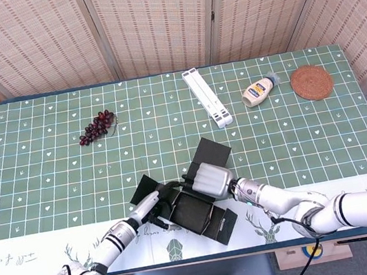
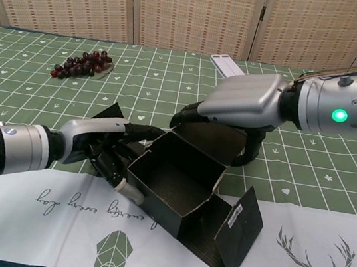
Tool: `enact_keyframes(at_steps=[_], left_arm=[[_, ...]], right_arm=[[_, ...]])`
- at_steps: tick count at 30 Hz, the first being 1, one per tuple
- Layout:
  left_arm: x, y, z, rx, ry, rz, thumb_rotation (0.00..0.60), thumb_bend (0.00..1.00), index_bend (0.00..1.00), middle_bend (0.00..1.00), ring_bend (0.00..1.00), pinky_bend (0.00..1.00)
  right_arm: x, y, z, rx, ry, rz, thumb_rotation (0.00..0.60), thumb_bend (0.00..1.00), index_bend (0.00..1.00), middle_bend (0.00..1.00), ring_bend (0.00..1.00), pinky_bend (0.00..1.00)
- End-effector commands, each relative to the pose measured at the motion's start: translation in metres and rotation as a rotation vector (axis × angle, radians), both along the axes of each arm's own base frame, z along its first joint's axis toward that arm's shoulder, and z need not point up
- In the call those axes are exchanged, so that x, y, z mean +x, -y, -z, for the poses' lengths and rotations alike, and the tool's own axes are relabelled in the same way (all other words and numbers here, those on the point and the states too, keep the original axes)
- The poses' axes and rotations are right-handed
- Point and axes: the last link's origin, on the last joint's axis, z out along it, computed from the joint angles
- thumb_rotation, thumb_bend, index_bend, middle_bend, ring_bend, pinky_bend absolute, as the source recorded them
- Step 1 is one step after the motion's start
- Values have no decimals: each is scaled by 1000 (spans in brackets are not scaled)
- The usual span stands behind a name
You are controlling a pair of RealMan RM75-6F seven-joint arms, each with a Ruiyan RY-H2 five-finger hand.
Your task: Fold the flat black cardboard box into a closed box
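Observation:
The black cardboard box [image 1: 194, 210] [image 2: 173, 181] stands near the table's front edge with its top open. One flap lies behind it [image 1: 211, 153], one to its left [image 1: 142, 186], and one sticks up at its front right [image 2: 238, 232]. My left hand [image 1: 153, 201] [image 2: 113, 148] grips the box's left wall, fingers along the top corner and thumb low on the side. My right hand [image 1: 211, 178] [image 2: 242, 105] reaches over from the right, fingers curled on the far wall and thumb behind the back flap.
A bunch of dark grapes [image 1: 96, 127] [image 2: 81, 63] lies at the back left. A white folded stand [image 1: 206, 97], a mayonnaise bottle [image 1: 260, 90] and a round woven coaster [image 1: 312, 82] sit along the back right. The table's front edge runs just below the box.

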Motion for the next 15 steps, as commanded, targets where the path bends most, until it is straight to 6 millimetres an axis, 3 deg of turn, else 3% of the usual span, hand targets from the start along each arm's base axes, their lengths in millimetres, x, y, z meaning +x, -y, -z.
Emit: enact_keyframes(at_steps=[1, 15], left_arm=[[1, 1, 0, -8, -1, 2, 600, 91, 112, 80, 537, 828], [6, 3, 1, -50, 3, 6, 600, 91, 179, 134, 546, 828]], right_arm=[[0, -1, 0, -1, 4, -13, 600, 353, 296, 337, 830, 988], [5, 0, 0, -2, 51, -35, 600, 355, 300, 344, 830, 988]])
